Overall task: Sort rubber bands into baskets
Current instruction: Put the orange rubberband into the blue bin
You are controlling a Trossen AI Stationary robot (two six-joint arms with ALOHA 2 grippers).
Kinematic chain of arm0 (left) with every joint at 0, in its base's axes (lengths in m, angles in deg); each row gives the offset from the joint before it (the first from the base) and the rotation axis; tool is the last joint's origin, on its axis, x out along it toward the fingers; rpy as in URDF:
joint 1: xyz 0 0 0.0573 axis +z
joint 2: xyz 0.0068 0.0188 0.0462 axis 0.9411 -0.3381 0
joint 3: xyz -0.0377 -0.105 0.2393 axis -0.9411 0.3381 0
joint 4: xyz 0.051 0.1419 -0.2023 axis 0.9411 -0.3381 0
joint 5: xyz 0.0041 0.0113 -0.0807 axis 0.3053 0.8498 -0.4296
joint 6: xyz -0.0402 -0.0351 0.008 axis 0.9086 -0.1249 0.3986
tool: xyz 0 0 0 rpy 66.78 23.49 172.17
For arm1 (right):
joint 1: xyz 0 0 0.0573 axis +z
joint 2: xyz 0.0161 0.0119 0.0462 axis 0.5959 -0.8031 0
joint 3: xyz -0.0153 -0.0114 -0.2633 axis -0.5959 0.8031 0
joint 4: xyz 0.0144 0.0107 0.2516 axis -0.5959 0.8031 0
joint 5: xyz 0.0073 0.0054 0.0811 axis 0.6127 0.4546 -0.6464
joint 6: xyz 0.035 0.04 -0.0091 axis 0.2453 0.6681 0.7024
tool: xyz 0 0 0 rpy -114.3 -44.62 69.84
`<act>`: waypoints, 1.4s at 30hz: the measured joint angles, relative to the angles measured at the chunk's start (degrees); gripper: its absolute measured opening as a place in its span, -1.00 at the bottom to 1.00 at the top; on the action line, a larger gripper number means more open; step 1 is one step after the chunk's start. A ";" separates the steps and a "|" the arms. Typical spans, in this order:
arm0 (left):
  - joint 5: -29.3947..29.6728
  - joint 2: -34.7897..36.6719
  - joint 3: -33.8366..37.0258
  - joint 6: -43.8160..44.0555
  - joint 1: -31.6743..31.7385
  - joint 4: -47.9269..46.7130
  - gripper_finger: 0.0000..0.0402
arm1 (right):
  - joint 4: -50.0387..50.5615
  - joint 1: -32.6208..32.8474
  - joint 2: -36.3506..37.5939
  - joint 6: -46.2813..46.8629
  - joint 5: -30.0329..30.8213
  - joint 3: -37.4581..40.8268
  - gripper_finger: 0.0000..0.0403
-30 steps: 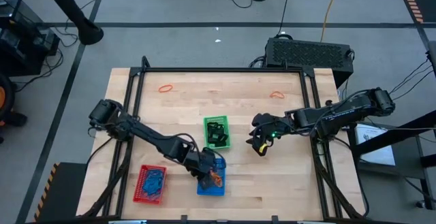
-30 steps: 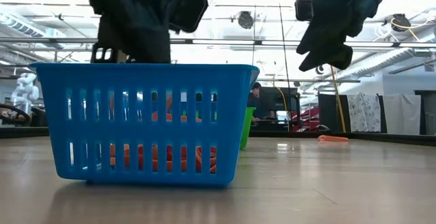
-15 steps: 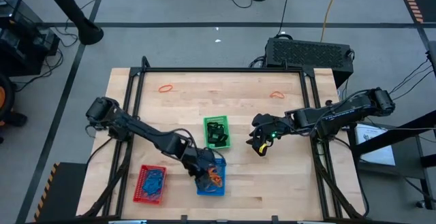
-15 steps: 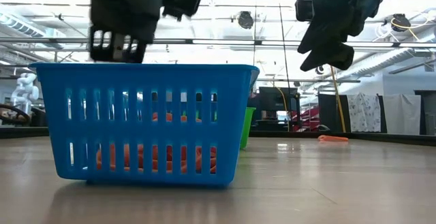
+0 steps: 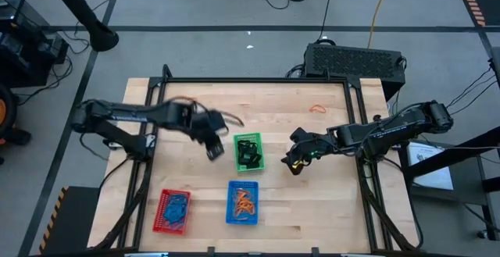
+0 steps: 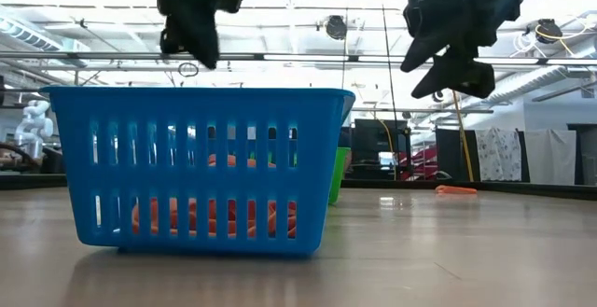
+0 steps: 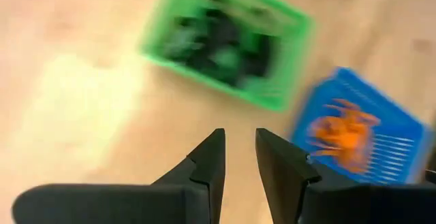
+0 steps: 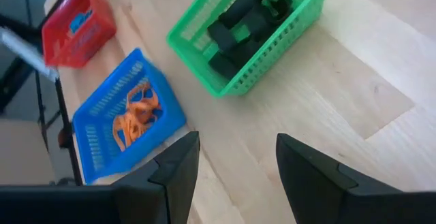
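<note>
**A:** High view, item one: which baskets, and where?

**B:** Three small rectangular plastic mesh baskets on my pale wooden table (image 5: 312, 187). Green mesh basket (image 5: 249, 151) near the table's middle, holding black rubber bands (image 5: 248, 149). Blue mesh basket (image 5: 242, 202) near the front edge, holding a tangle of orange rubber bands (image 5: 244, 202). Red mesh basket (image 5: 173, 210) just beside the blue one, toward my left side, holding blue rubber bands (image 5: 175, 207).

**A:** Loose stock?

**B:** One orange rubber band (image 5: 318, 108) lying on the wood toward the far edge, on my right half, well apart from all three baskets.

**A:** Your left gripper?

**B:** Left gripper (image 5: 213, 145) hangs above the table just beside the green basket, on its left side. In my left wrist view the two dark fingers (image 7: 212, 159) stand a narrow gap apart with nothing between them; green and blue baskets show beyond.

**A:** Right gripper?

**B:** Right gripper (image 5: 294, 162) hangs above bare wood near the green basket's other side. Its fingers (image 8: 178, 166) stand wide apart, nothing held.

**A:** Low view entry?

**B:** Blue basket fills the foreground with orange bands showing through its slots; both my grippers hang above its rim level.
</note>
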 joint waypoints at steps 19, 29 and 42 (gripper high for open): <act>2.94 -7.42 10.36 -29.07 49.14 -2.90 -0.56 | -6.61 0.00 -0.03 12.46 5.23 0.00 -0.07; 4.58 -18.08 10.34 -36.88 52.58 2.96 -0.56 | -6.70 0.00 -0.03 15.10 6.50 0.00 -0.07; 6.53 -20.69 10.28 -40.57 52.94 7.43 -0.56 | -6.66 0.00 -0.03 15.66 6.57 0.00 -0.07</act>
